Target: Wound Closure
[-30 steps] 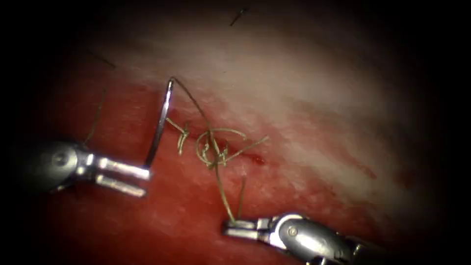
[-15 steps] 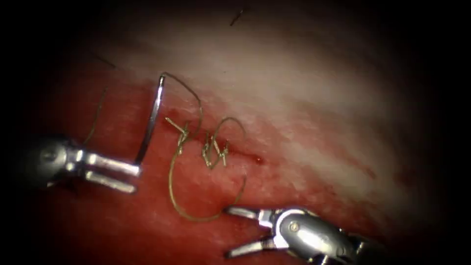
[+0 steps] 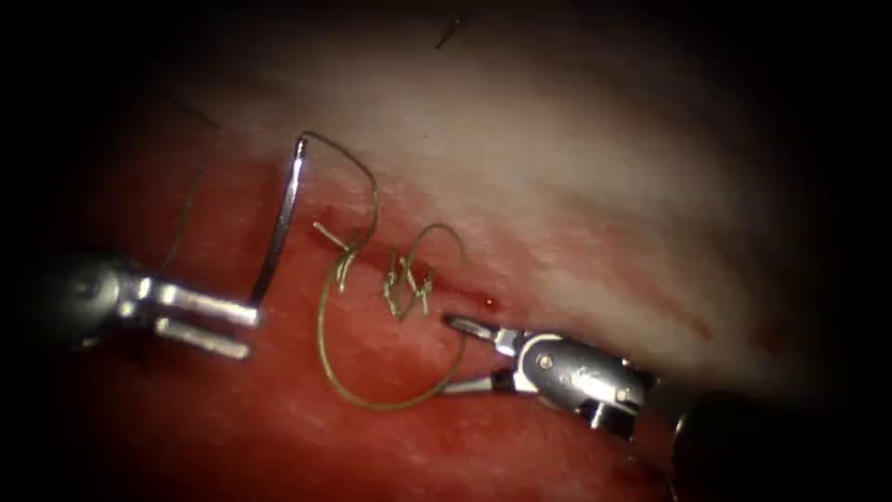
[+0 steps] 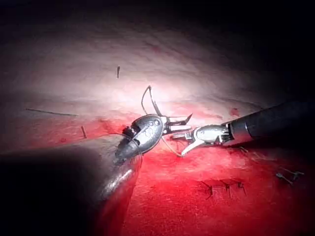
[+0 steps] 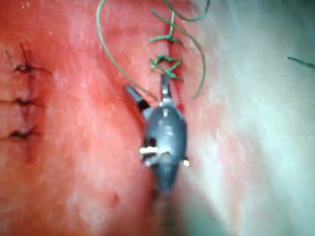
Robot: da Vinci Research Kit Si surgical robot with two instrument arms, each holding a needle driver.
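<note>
Endoscope view: left tool (image 3: 243, 332) clamps the curved needle (image 3: 279, 223) near its tip, outside the tissue (image 3: 576, 186). Right tool (image 3: 455, 353), jaws apart, holds nothing; slack thread (image 3: 327, 363) loops between them.

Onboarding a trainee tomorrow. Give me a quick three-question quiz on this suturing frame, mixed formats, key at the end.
1. True or false: the left tool holds the needle near one end, clear of the tissue.
2. The right tool has its jaws: A) shut on the thread B) open, holding nothing C) shut on the tissue.
3. Fill in: the thread runs from the needle's upper end in a slack ____ past the knots.

Key: 1 true; 2 B; 3 loop.
</note>
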